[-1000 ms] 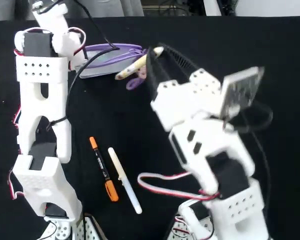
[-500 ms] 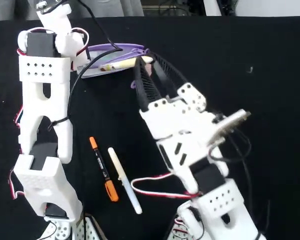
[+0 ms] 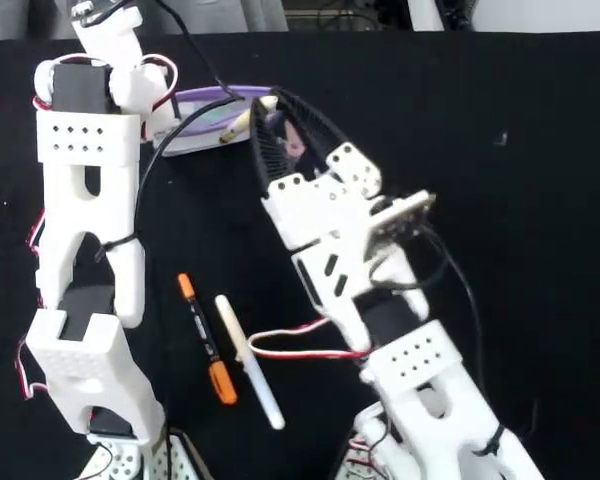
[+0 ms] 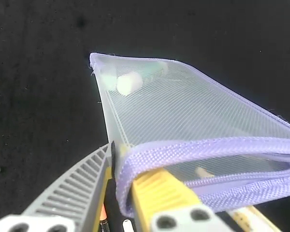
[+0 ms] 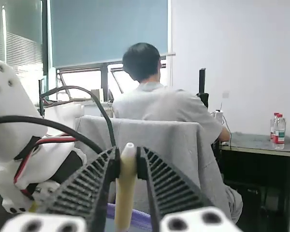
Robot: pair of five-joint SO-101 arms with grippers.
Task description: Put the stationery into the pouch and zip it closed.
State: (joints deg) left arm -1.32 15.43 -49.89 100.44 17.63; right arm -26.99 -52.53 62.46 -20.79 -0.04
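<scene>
The widest room lies outboard of the right arm [image 3: 380, 300], where bare black tabletop [image 3: 540, 200] runs from near to far edge. The left arm [image 3: 85, 220] stands as a tall wall along the left side; the right arm slants across the middle. The lane between them holds the orange marker [image 3: 205, 340] and white pen [image 3: 248, 362], a red-and-white cable [image 3: 310, 353] looping just beside the pen. At the pouch [image 3: 210, 125] mouth the right tool [image 5: 127, 157] with its cream pen [image 3: 242, 120] blocks the approach, and the left tool [image 4: 121, 166] clamps the zipper edge [image 4: 183, 150].
</scene>
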